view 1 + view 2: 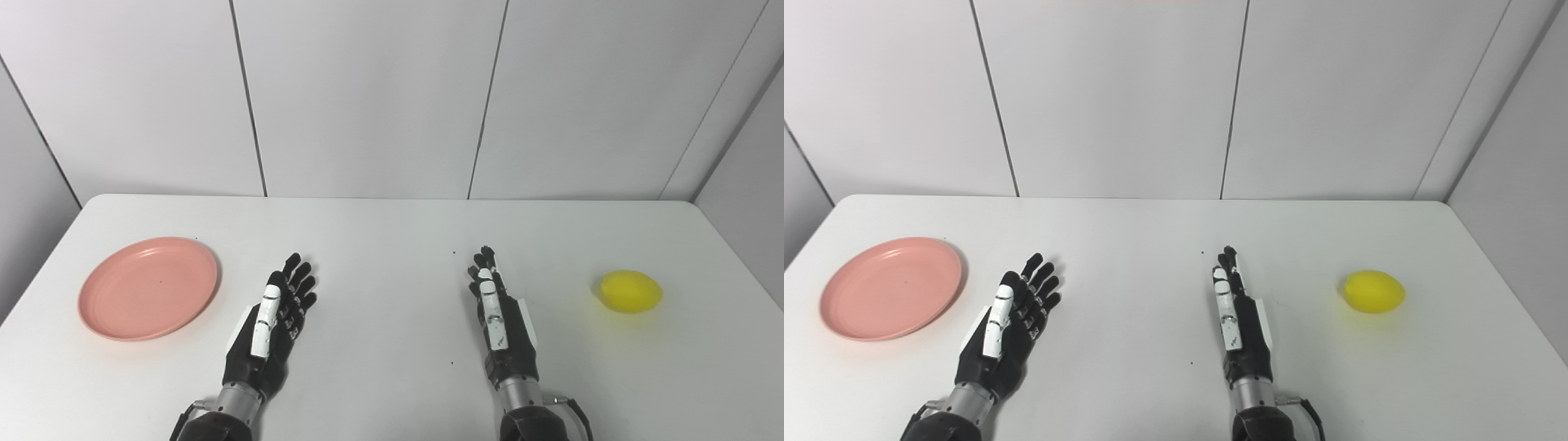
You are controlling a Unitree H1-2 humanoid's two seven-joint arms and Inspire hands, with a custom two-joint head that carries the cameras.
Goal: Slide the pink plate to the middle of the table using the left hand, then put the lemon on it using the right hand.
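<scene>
The pink plate (pixel 149 287) lies flat at the left side of the white table (pixel 392 233), with nothing on it. A yellow lemon (pixel 630 291) rests on the table at the far right. My left hand (pixel 274 324) is open, fingers stretched forward, just right of the plate and apart from it. My right hand (pixel 499 318) is open too, edge-on with fingers straight, well left of the lemon. Neither hand holds anything.
Grey wall panels (pixel 367 98) rise behind the table's far edge. Bare tabletop stretches between the two hands. A few tiny dark specks dot the surface.
</scene>
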